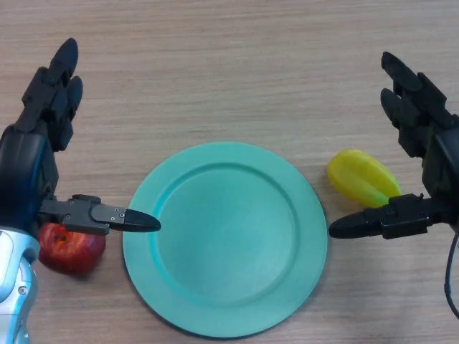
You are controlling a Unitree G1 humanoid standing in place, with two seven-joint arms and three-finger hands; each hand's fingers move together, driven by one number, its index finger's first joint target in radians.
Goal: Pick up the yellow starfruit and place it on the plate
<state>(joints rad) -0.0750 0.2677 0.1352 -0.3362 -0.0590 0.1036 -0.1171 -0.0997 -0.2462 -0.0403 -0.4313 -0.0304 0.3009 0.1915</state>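
Note:
The yellow starfruit (361, 178) lies on the wooden table just right of the green plate (225, 239), which holds nothing. My right hand (430, 147) is open beside and over the starfruit's right end. Its fingers (405, 93) point away from me and its thumb (373, 221) reaches left in front of the fruit, near the plate's rim. My left hand (32, 154) is open at the left of the plate, with its thumb (107, 214) pointing at the plate's left rim.
A red apple (70, 249) lies on the table under my left thumb, close to the plate's left edge. The wooden table (229, 64) stretches away beyond the plate.

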